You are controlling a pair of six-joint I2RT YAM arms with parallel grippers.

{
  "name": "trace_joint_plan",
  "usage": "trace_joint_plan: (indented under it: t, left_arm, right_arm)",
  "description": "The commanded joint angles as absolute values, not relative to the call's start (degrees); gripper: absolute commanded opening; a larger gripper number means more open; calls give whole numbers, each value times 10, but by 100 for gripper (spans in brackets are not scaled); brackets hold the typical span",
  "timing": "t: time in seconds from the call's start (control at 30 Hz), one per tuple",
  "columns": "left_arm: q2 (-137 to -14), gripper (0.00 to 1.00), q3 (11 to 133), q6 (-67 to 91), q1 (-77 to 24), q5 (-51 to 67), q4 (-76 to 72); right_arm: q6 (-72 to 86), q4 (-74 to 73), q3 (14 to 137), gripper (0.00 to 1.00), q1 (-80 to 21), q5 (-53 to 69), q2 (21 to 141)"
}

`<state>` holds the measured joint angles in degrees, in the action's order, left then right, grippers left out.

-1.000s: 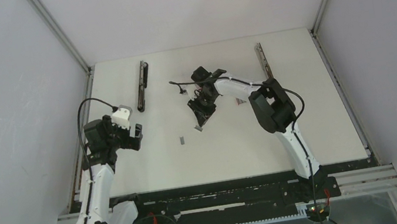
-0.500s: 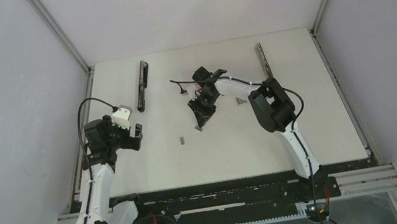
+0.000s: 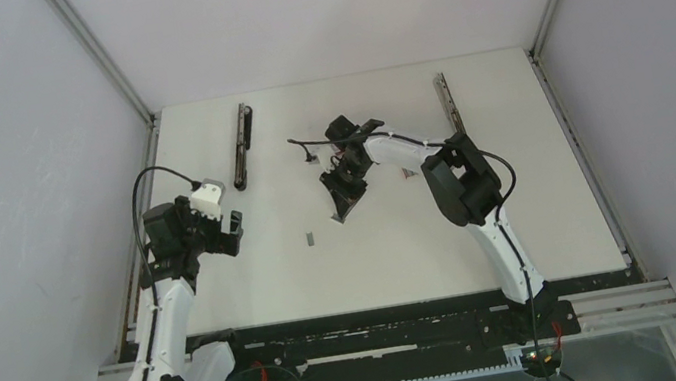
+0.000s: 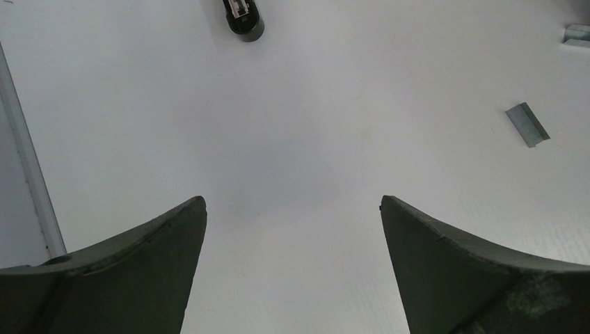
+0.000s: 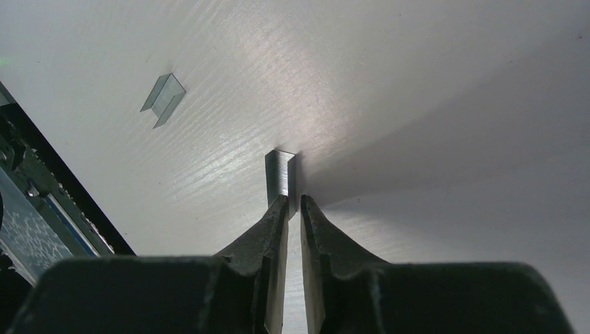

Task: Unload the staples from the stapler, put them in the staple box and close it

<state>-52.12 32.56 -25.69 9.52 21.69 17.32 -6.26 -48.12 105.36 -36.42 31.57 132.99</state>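
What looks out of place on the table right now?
Two staple strips lie loose on the table, at different angles: one at the right gripper's tips, the other farther off. Nothing looks damaged.

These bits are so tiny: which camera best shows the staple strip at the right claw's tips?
Right wrist view: the staple strip shows sharp and ribbed by the right gripper. From above, it shows only tiny. The left wrist view has only a grey scrap at its edge, perhaps it.
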Motion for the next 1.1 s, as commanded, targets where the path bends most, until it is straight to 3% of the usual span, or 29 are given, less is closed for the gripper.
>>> trace_joint_plan:
  t: [0.0,0.17,0.37,0.6,1.07]
  left_arm:
    - [-519,100,330,-265,102,231,168]
    - [-519,100,330,-265,102,231,167]
    - [-522,100,330,-265,101,231,168]
    - [-521,100,330,-265,101,229,168]
    - [-523,100,330,-265,101,229,168]
  right_arm:
    - [-60,-493,1049,12,-368,277,1360]
    - [-53,-495,1049,5,-358,292,1361]
    - [-47,-510,1056,6,-347,320,1374]
    - [-36,-521,1060,20,-335,320,1377]
    - [-76,-489,1042,41,-373,148,1273]
